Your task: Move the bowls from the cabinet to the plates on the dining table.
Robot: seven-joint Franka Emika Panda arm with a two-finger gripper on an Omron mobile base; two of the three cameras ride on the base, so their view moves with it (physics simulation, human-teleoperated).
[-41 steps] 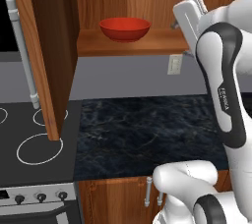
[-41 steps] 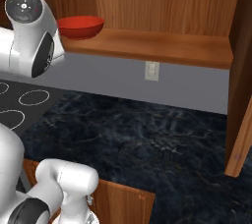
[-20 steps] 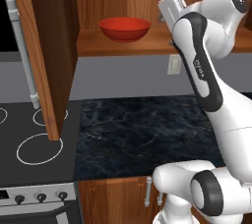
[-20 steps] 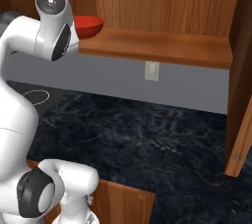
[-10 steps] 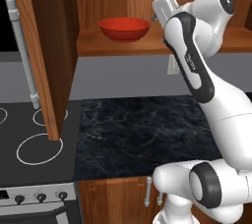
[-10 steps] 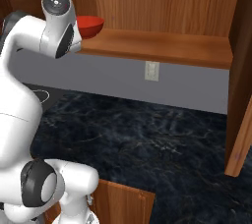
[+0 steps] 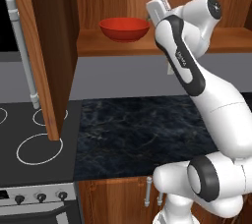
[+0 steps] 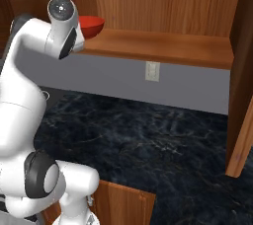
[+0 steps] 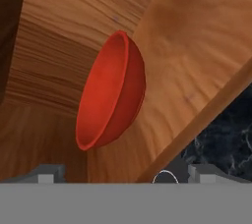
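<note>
The first pick-up is being set up: the red bowl (image 7: pixel 124 28) is being approached on the cabinet (image 7: pixel 47 46) shelf. From the base by the black counter (image 7: pixel 142 132), the arm is being held raised and bent toward the shelf. The gripper (image 7: pixel 158 8) is being held wide open and empty beside the bowl, apart from it. Next, the rim probably needs straddling before closing.

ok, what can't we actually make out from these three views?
- Red bowl: in the right base view the arm's joint covers its left part.
- Tool: in the left base view the fingertips are hidden behind the hand.
- Cabinet: top cut off by the frame in both base views.
- Open door: in the left base view it hides the shelf's left end.
- Stove: cut off by the left edge, left base view.
</note>
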